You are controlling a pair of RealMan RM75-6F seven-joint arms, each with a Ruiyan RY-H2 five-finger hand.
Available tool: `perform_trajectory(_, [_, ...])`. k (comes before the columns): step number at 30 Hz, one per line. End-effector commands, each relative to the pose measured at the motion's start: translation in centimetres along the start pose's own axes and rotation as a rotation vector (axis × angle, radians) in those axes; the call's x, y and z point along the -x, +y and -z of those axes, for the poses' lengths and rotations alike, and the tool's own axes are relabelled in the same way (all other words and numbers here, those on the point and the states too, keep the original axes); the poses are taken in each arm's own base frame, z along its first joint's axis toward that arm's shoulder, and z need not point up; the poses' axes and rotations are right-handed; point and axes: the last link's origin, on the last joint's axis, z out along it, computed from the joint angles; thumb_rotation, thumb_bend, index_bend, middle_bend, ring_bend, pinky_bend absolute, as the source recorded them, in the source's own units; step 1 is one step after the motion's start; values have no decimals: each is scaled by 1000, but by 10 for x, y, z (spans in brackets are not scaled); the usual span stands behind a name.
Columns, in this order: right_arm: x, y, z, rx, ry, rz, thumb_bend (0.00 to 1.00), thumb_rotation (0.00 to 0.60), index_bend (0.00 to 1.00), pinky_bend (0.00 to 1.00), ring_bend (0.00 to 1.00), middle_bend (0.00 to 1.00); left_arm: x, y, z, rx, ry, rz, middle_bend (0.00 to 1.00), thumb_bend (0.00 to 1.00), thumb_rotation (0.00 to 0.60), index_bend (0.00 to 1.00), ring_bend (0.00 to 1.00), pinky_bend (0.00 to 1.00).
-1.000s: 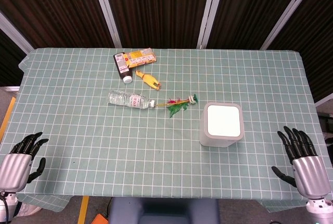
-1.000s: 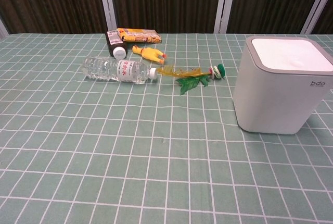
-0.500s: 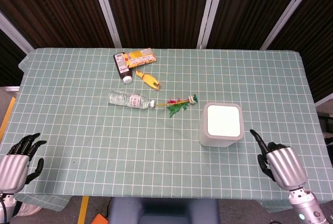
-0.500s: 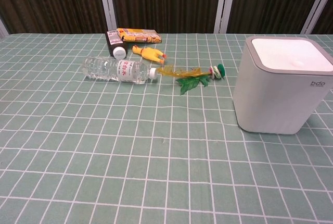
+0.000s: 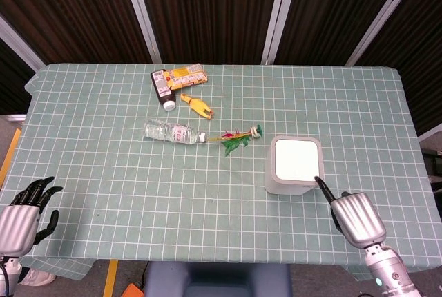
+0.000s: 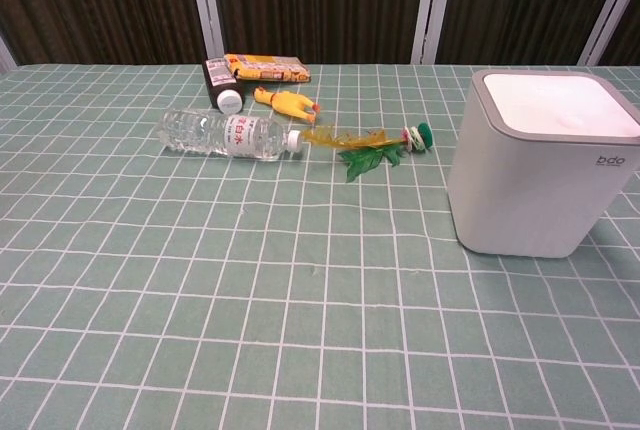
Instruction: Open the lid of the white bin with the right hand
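A white bin [image 5: 295, 166] is standing upright on the right side of the green checked surface [image 5: 103, 166], its flat lid [image 6: 555, 105] lying closed inside a grey rim. The right hand [image 5: 352, 215] is hovering just beside the bin's near right corner, holding nothing, one finger pointing at the lid and the rest hidden behind the hand. The bin is looking like light, smooth, rigid plastic (probably a press-to-open lid), so a gentle push near the lid's front edge seems best. The left hand [image 5: 24, 208], fingers spread and empty, is resting far off.
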Motion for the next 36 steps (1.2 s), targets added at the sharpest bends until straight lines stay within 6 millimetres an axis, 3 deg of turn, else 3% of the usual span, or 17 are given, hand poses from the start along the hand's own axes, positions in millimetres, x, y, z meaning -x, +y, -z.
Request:
perform_trajectory(1, [-1,-3,-5,-1,-1,-5,820,600,141,860,715,881,0,0,0,1,-1,-1,135,504,600,267,132,295])
perform_trajectory(9, [9,-1,-33,43,-78,-31,820,600,141,860,715,881,1,1,-1,1,-4,-5,135,504,600,266,132,295])
perform_trajectory(16, [16,-4,-44,44,-120,-35,820,600,141,860,715,881,1,0,0,0,-1,-4,134,503,600,267,132,295])
perform_trajectory(36, [22,-1,-42,32,-197,-34,820,600,181,860,715,881,0,1,0,3,5,-3,135,503,600,267,132,295])
